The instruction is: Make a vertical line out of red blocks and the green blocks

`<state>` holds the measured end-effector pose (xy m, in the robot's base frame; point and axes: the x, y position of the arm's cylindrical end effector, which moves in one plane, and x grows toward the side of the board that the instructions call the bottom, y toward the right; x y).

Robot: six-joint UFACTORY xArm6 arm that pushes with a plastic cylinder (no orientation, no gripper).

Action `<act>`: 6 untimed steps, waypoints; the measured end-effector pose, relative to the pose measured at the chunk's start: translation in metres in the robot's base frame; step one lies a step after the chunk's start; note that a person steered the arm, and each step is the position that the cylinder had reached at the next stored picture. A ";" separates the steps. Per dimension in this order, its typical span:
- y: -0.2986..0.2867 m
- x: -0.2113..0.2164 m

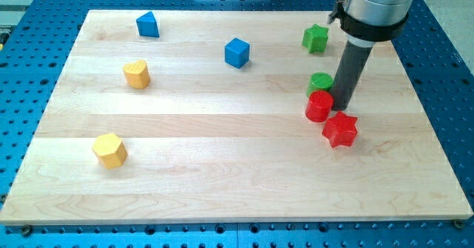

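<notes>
My tip [343,106] rests on the board at the view's right, touching or nearly touching the right side of the red cylinder [318,106] and the green cylinder [320,83]. The green cylinder sits just above the red cylinder, touching it. A red star [340,129] lies just below and right of the red cylinder, below my tip. A green star [315,38] lies apart near the view's top right, above the green cylinder.
A blue cube [237,52] sits at the top centre. A blue triangular block [147,24] is at the top left. A yellow block [136,74] lies at the left, and a yellow hexagonal block [110,150] at the lower left. The wooden board [222,189] lies on a blue perforated table.
</notes>
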<state>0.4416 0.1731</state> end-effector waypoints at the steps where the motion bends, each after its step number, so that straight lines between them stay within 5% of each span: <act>1: 0.006 -0.021; 2: 0.007 -0.090; 3: -0.056 -0.095; 4: -0.077 -0.020; 6: -0.048 -0.001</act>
<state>0.4408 0.1249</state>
